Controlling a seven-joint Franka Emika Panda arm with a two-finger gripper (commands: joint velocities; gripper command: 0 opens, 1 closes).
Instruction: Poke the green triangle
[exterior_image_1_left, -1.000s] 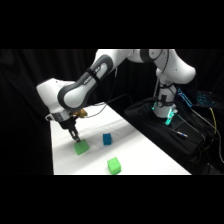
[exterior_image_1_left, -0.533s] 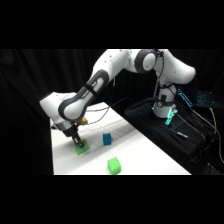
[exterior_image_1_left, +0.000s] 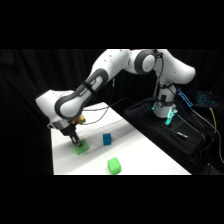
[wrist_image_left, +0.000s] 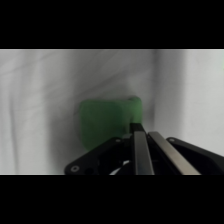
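The green triangle (exterior_image_1_left: 82, 147) is a low mid-green block lying on the white table (exterior_image_1_left: 145, 155) at its left side. My gripper (exterior_image_1_left: 75, 140) comes down from above onto its left edge. In the wrist view the green triangle (wrist_image_left: 102, 122) fills the middle, and my gripper (wrist_image_left: 136, 125) has its fingers pressed together, tips resting against the block's right part. The gripper is shut with nothing held.
A small blue cube (exterior_image_1_left: 107, 139) stands right of the green triangle. A brighter lime-green block (exterior_image_1_left: 114, 165) sits nearer the front edge. A black cloth-covered stand with cables (exterior_image_1_left: 170, 130) lies right of the table, by the arm's base (exterior_image_1_left: 162, 102).
The gripper has come down, from hovering above the green triangle to touching it. The blocks stay where they were.
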